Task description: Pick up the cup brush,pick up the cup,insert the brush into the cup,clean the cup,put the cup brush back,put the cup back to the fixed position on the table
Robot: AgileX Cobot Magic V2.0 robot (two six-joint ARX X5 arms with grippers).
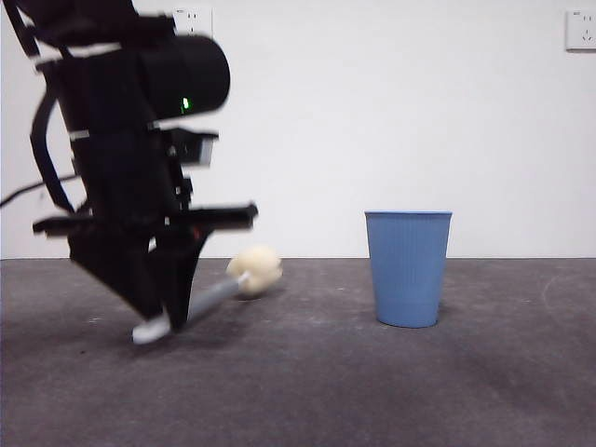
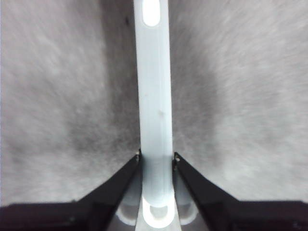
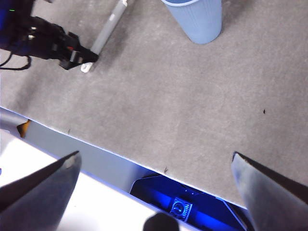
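Front view first: the left end effector (image 1: 166,321) was down low on the left side of the bench (image 1: 307,391), big and dark and a bit blurry, with its jaws pinched on the white-tipped end of the cup brush (image 1: 219,293). The brush handle slanted up and away from the jaws, and the cream-yellow sponge head sat further back, at or just above the bench surface; I couldn't tell if it was touching. The cup (image 1: 408,268) stood upright on the bench well off to the right of the brush, open end up, nothing touching it. A white wall with a couple of sockets ran behind everything.

Left wrist view: pretty clear here, the left end effector (image 2: 156,161) had both jaws squeezed right against the sides of the cup brush (image 2: 155,96) handle, nearly closed with only the slim handle between them. The handle ran straight away from the camera over the grey bench (image 2: 62,106).

Right wrist view: the right end effector (image 3: 156,163) hung wide open, holding nothing, back over the near edge of the bench (image 3: 183,106). The cup (image 3: 197,19) and the cup brush (image 3: 106,31) showed far off, with the left end effector (image 3: 84,60) clamped on the brush's end.
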